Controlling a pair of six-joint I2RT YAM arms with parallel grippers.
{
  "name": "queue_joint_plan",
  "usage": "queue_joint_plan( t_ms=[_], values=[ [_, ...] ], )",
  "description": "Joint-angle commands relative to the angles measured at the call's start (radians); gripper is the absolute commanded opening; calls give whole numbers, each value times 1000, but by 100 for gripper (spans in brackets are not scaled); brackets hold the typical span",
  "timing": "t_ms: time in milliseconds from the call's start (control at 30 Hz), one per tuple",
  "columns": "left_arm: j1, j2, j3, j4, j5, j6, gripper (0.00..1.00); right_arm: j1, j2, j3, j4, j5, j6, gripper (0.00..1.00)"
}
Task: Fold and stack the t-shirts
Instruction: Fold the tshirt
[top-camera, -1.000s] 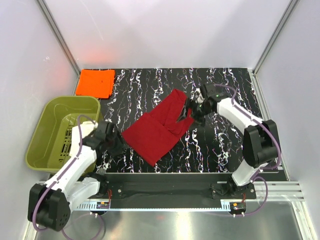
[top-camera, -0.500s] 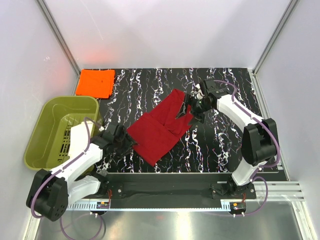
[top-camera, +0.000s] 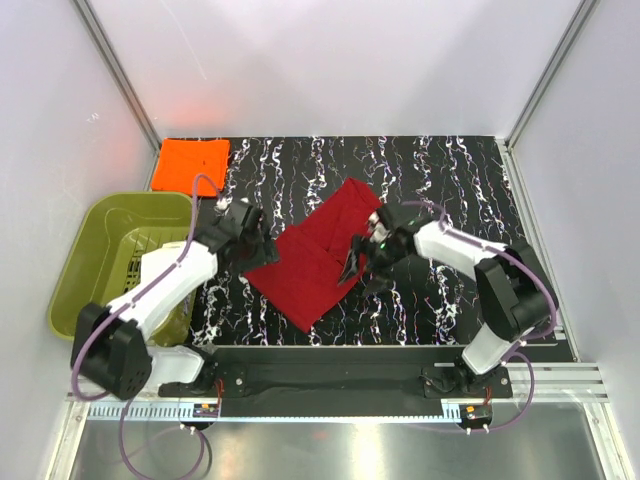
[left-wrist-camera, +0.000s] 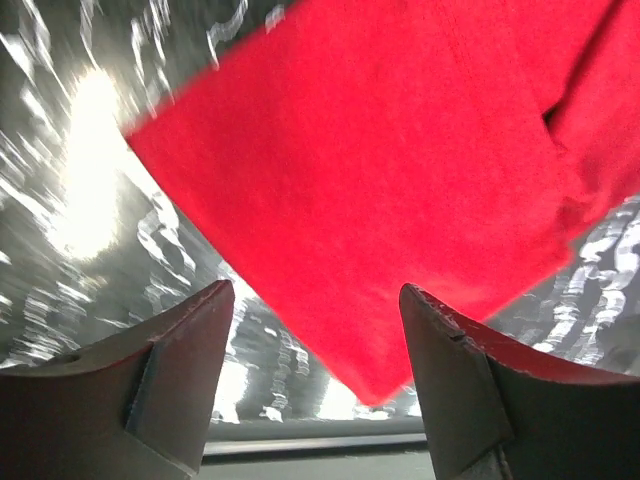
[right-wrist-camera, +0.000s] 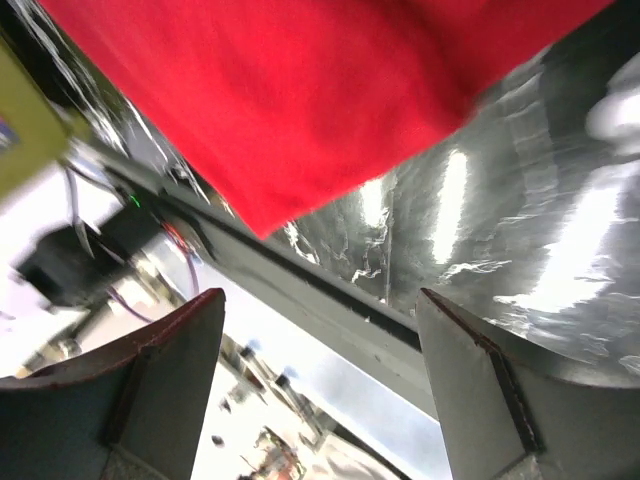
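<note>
The dark red t-shirt (top-camera: 318, 255) lies partly folded and askew in the middle of the black marbled table (top-camera: 450, 180). The orange t-shirt (top-camera: 190, 165) sits folded at the back left corner. My left gripper (top-camera: 264, 247) is at the red shirt's left edge, open, and in the left wrist view the red cloth (left-wrist-camera: 400, 150) spreads just beyond the empty gap of the gripper (left-wrist-camera: 318, 305). My right gripper (top-camera: 357, 264) hovers over the shirt's right edge, also open. The right wrist view has the shirt (right-wrist-camera: 280, 100) above the gripper (right-wrist-camera: 320, 315).
An olive-green plastic tub (top-camera: 85, 250) stands at the left edge, beside the left arm. The table's front rail (right-wrist-camera: 330, 300) runs close below the red shirt's near corner. White walls close in the back and both sides.
The left arm swung from the front near the tub back to the red shirt's left edge, its jaws widening. The right gripper moved from the shirt's far right part forward along its right edge.
</note>
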Motion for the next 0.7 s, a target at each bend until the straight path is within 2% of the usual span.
queue_joint_plan(
  t_ms=[0,67,167,200,433,667],
  values=[
    [45,88,106,-78,-30,303,72,102,-58,-106,143,-15,111,83],
    [74,121,166,-70,-18,378,71,101,-70,-158,195,0,160,79],
    [80,158,240,-36,13,438,71,99,-63,-146,186,120,174,76],
    [80,167,257,-42,17,440,71,92,-49,-123,156,185,183,67],
    [82,154,300,-53,65,408,70,-48,-12,-88,148,319,210,72],
    [83,178,295,-77,99,403,70,-174,182,106,152,324,118,72]
  ],
)
